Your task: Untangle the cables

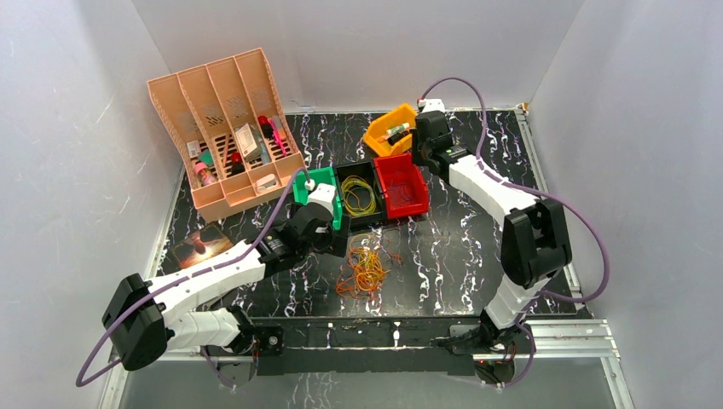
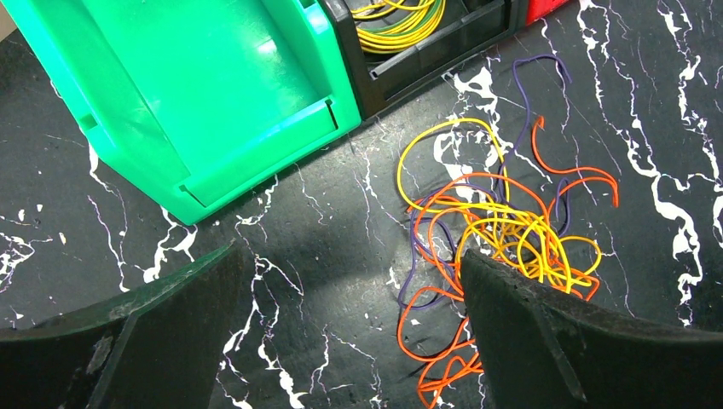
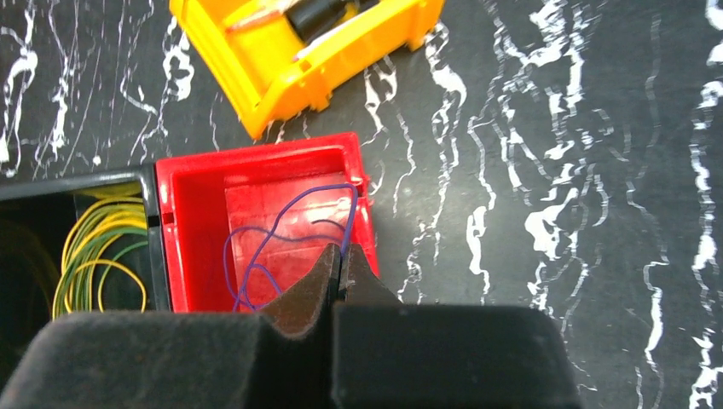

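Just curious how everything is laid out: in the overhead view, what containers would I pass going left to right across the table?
Peach desk organizer → green bin → black bin holding yellow-green cables → red bin.

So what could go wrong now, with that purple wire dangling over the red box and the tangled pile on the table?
1. The shut right hand pinches the purple wire close to the right wall of the red box; on release, part may drape over the rim rather than drop inside.
2. In the pile, orange, yellow and purple loops interlace tightly; the open left hand could catch several and drag the whole clump.
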